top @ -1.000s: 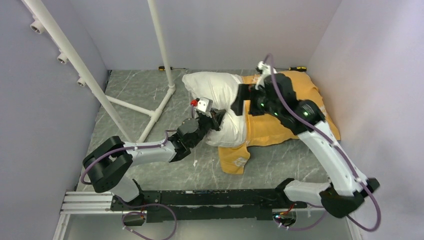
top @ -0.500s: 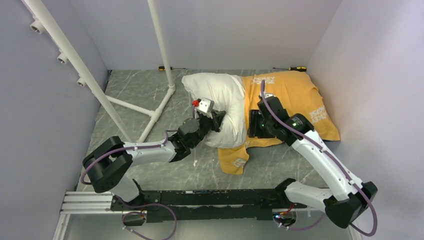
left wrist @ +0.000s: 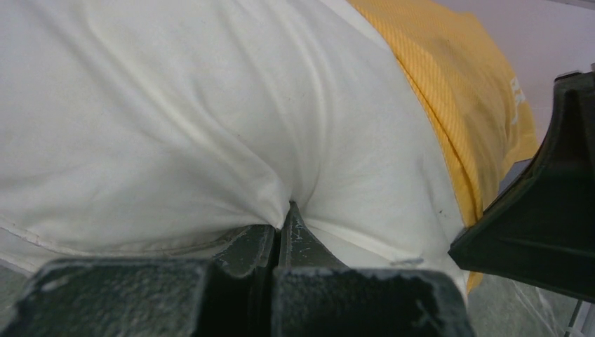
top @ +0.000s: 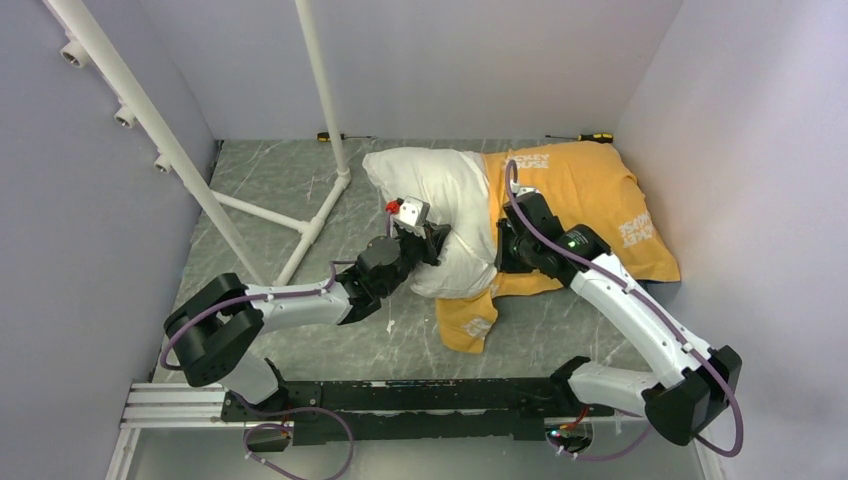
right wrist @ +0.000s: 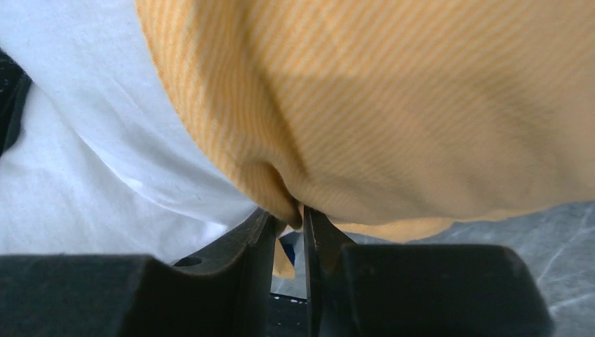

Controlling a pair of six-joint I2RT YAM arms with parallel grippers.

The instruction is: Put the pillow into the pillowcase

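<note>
The white pillow (top: 440,195) lies on the table with its right part inside the yellow-orange pillowcase (top: 590,190). My left gripper (top: 436,240) is shut on a pinch of the pillow's white fabric (left wrist: 175,105) at its near left edge, its tips (left wrist: 284,214) buried in the crease. My right gripper (top: 497,256) sits at the near edge of the case's opening. Its narrow jaws (right wrist: 295,219) pinch a fold of the orange pillowcase (right wrist: 421,105), with the white pillow (right wrist: 77,140) just to the left. The orange case (left wrist: 456,91) borders the pillow on the right in the left wrist view.
A white pipe frame (top: 322,100) stands at the back left, its foot bars (top: 300,225) on the marble table. Two screwdrivers (top: 345,136) (top: 585,137) lie by the back wall. A loose orange flap (top: 470,318) of the case trails toward the arms. Walls close in on both sides.
My right arm came down from over the pillow to the near edge of the case opening, and its jaws closed from wide open onto the orange fabric. The left arm held still.
</note>
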